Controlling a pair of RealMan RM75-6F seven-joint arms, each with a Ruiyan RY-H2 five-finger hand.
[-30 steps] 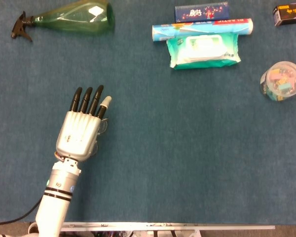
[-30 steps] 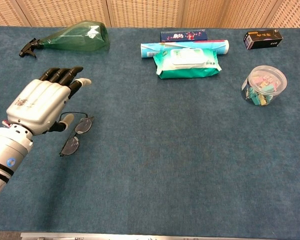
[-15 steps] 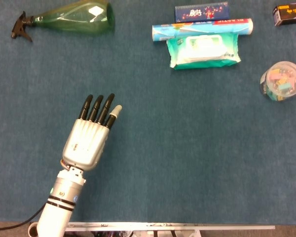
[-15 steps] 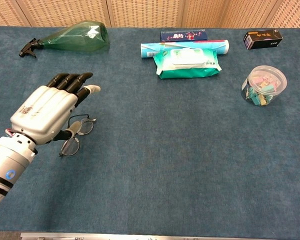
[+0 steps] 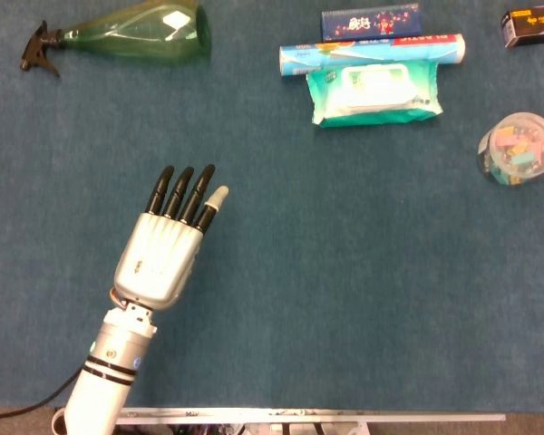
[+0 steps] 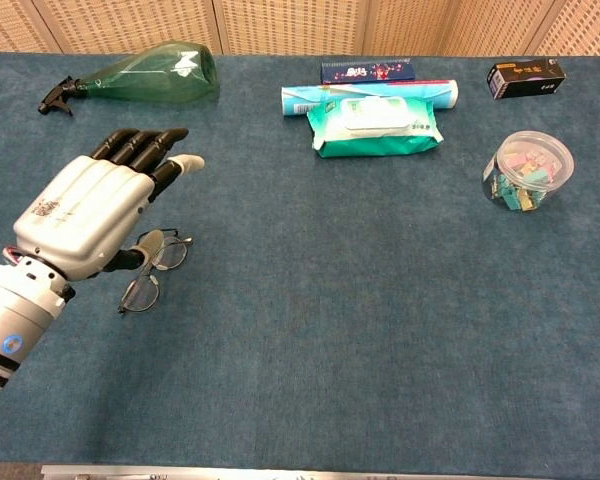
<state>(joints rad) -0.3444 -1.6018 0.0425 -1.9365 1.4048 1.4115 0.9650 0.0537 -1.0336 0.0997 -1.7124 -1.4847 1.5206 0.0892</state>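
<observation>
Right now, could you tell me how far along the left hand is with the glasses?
Nothing looks done: the glasses lie on the table. In hand: the left hand hovers over them, fingers extended, thumb near the frame; contact is unclear. Gripping and lifting remain.

L hand point(image 6: 85, 215) hovers palm-down over glasses point(image 6: 152, 270) on table point(image 6: 330, 330), fingers point(image 6: 145, 148) straight, thumb by the frame; green spray bottle point(image 6: 145, 75) well beyond glasses.

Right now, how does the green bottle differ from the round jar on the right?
The bottle lies on its side; the jar stands upright. The bottle is green, long and tapered, with a black trigger; the jar is clear, short and round, filled with coloured bits. The bottle lies nearer the left hand; the jar is far from it. Both are see-through.
</observation>
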